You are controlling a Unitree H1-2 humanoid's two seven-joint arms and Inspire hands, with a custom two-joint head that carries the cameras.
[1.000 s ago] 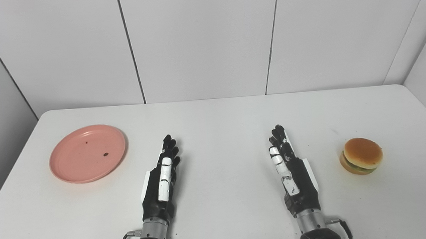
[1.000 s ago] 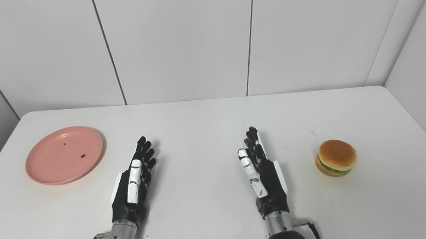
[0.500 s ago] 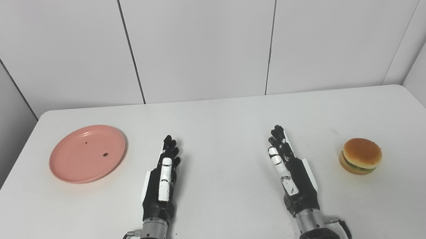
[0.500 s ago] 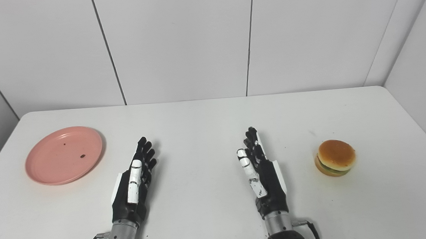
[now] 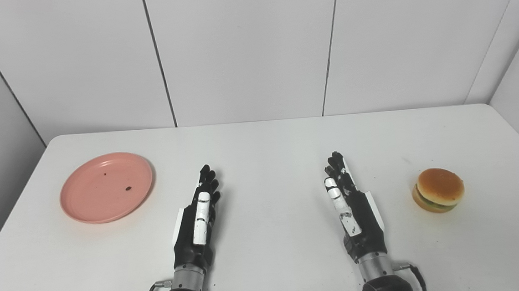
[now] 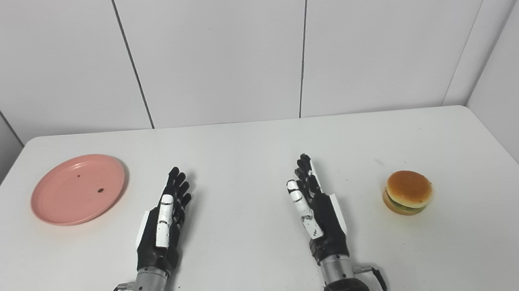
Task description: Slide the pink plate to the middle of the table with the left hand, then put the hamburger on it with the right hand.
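A pink plate (image 5: 106, 187) lies flat on the white table at the left, with two small dark specks on it. The hamburger (image 5: 438, 190) stands at the right, bun on top. My left hand (image 5: 197, 219) rests near the front, to the right of the plate and apart from it, fingers straight and holding nothing. My right hand (image 5: 352, 207) lies left of the hamburger with a clear gap, also stretched out and empty. Both hands point away from me.
The white table (image 5: 268, 140) has rounded far corners and ends at white wall panels behind. Grey walls close in at the left and right sides. Cables run from both wrists at the bottom edge.
My right hand has crept slightly forward and left. The picture has shifted a little. The plate, the hamburger and the left hand stay where they were.
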